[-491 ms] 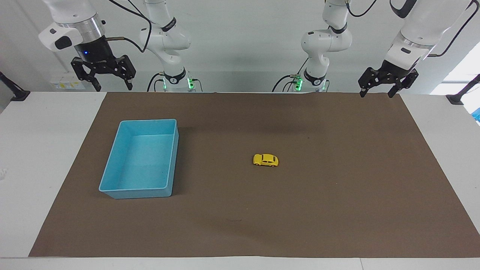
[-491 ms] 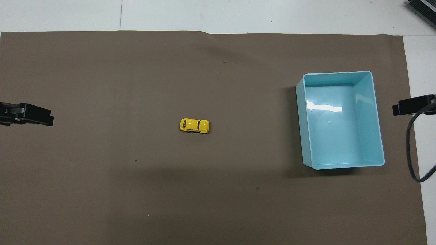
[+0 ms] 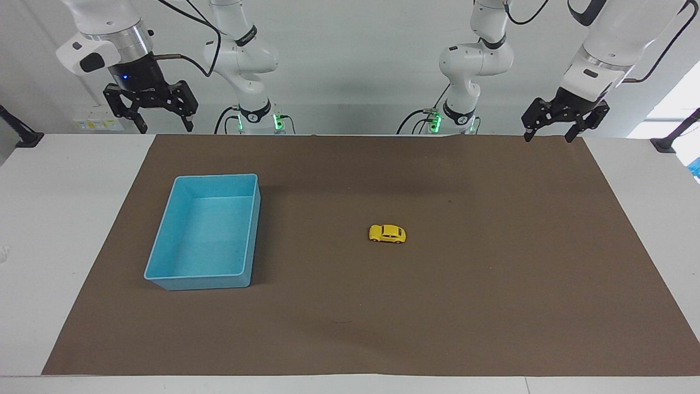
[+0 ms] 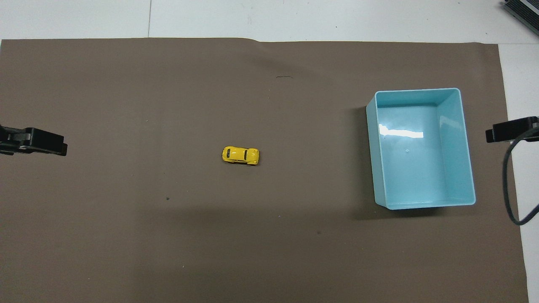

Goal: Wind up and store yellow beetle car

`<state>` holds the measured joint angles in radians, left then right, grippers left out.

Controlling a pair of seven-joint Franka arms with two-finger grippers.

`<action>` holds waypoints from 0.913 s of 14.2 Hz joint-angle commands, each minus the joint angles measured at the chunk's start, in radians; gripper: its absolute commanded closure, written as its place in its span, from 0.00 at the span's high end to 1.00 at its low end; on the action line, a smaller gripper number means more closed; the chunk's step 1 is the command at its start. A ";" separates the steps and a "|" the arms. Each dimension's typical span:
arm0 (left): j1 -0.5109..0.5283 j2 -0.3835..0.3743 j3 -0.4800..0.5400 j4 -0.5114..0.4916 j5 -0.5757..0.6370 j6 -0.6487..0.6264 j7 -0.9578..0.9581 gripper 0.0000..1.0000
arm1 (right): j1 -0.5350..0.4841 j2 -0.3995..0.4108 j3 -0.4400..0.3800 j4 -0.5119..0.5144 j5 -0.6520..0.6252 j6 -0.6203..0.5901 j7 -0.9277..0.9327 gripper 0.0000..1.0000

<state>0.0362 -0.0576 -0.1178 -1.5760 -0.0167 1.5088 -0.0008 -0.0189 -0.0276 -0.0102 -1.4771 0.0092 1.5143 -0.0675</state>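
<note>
The yellow beetle car [image 3: 388,233] stands on its wheels on the brown mat near the middle of the table; it also shows in the overhead view [image 4: 240,155]. The light blue tray [image 3: 164,238] sits toward the right arm's end of the table, with nothing in it; it also shows in the overhead view [image 4: 461,126]. My left gripper [image 3: 548,134] hangs open and empty, raised at the left arm's end; only its tip shows in the overhead view [image 4: 40,142]. My right gripper [image 3: 165,125] hangs open and empty, raised at the right arm's end, and shows in the overhead view [image 4: 507,130].
A brown mat [image 3: 492,306] covers most of the white table [image 3: 65,180]. A black cable [image 4: 507,185] hangs by the right gripper, past the tray's outer side.
Neither gripper has moved; the car and the tray have not moved.
</note>
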 commanded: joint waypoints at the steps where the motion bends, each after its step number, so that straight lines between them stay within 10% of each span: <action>1: 0.002 -0.018 0.000 -0.009 -0.014 0.005 0.001 1.00 | -0.001 -0.003 -0.002 0.006 0.018 -0.012 0.020 1.00; 13: 0.001 -0.010 0.000 -0.030 -0.014 0.011 -0.143 1.00 | -0.001 -0.003 -0.002 0.006 0.018 -0.012 0.020 1.00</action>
<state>0.0366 -0.0589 -0.1168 -1.5784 -0.0172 1.5091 -0.0786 -0.0189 -0.0276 -0.0102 -1.4771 0.0092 1.5143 -0.0675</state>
